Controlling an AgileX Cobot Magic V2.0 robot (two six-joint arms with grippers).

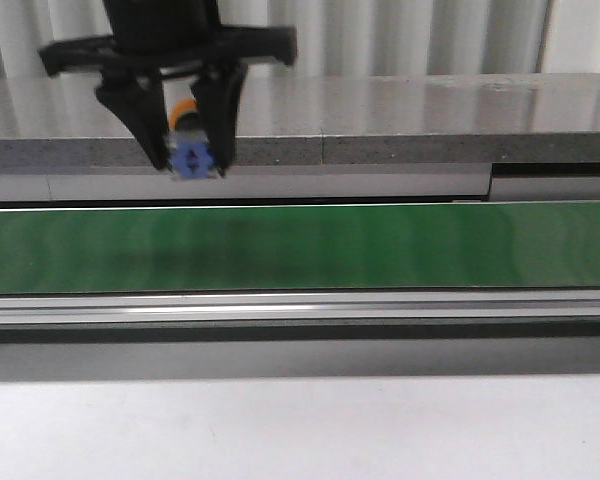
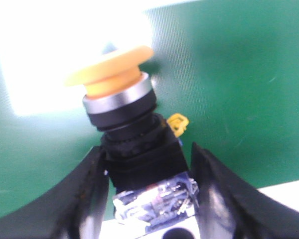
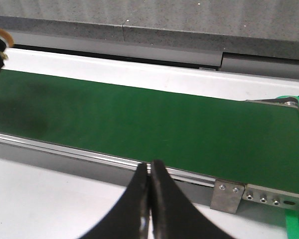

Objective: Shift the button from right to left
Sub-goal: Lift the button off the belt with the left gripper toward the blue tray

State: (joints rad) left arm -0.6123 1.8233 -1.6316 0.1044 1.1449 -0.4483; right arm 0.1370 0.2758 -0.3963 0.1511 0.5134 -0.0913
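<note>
Nearest, lying bare along the front edge: a white tabletop [image 1: 300, 430], then the long green conveyor belt [image 1: 380, 250]. Held above the belt's left end, well clear of it: the small push-button switch with yellow-orange mushroom cap, black collar and blue-and-clear body [image 1: 190, 145]. Best lowered slowly and kept upright, released only once the base touches the belt. Left gripper [image 1: 187, 160] fingers [image 2: 84, 199] part-open, clamped on the black body. Right gripper [image 3: 149, 199] fingers pressed together, holding nothing, near the right end.
</note>
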